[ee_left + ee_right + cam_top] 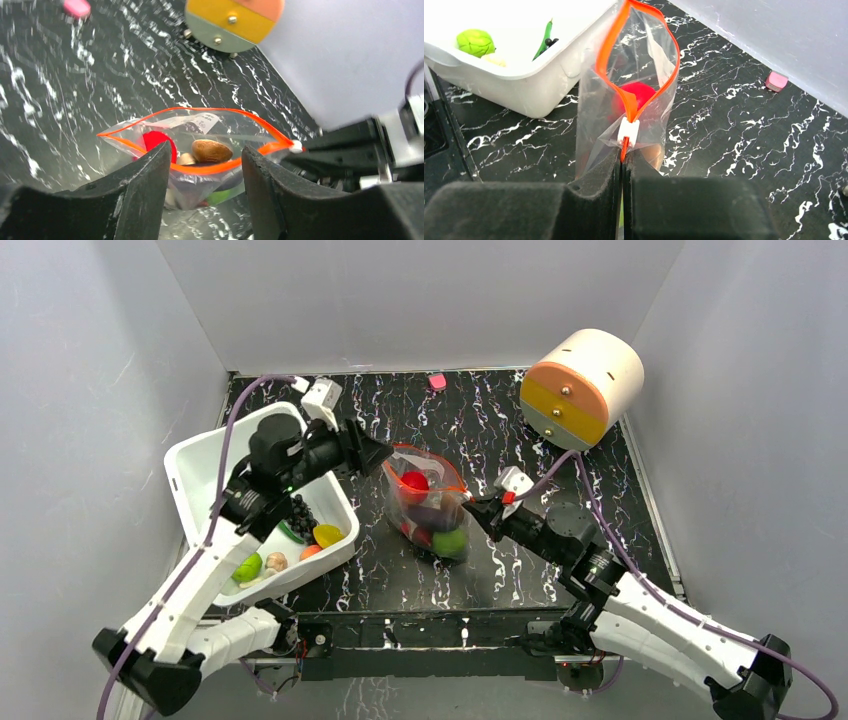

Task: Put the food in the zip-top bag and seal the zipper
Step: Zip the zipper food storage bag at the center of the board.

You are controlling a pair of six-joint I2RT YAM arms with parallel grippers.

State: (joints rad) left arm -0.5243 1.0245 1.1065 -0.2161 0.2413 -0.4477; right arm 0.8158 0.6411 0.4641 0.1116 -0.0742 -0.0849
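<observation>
Zipper (630,107) runs left to right; right claw (624,165) pinches its end, left claw (206,160) spread

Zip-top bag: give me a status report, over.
Zip-top bag unsealed, red apple inside. Left gripper open over its mouth. Right gripper shut on zipper, at its white end. More food in white tub.

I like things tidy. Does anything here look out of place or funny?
A small pink block lies alone by the back wall, far from the clear zip-top plastic bag and the white plastic tub. The big white drum with an orange-and-yellow face looks tilted in the right corner.
</observation>
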